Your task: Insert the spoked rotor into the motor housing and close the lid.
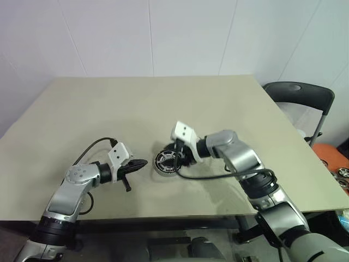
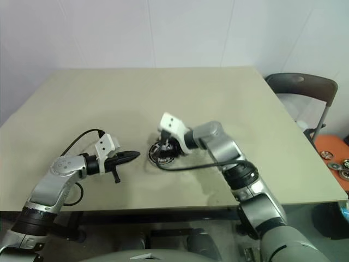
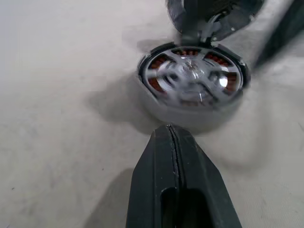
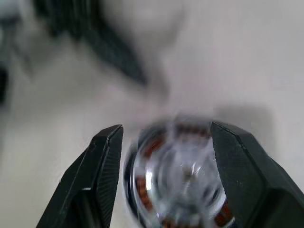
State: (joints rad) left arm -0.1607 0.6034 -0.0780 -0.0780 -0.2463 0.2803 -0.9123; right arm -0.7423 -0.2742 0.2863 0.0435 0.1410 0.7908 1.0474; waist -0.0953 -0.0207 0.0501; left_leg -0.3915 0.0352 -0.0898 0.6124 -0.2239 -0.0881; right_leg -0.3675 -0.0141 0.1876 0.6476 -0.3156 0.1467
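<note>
With the spoked rotor (image 3: 192, 76) seated in the motor housing (image 3: 190, 107) mid-worktop (image 1: 163, 103), my right pincer (image 4: 166, 142) is released above it; left pincer (image 3: 173, 142) clenched, empty; lid's next, can't spot it

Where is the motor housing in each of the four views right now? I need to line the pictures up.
Left eye view: motor housing at table centre, beside the right gripper.
Right eye view: housing just left of centre, under that gripper.
Left wrist view: housing beyond the shut left gripper, spoked rotor seated inside.
Right wrist view: housing between the open fingers.
Shared landmark: copper windings.
</note>
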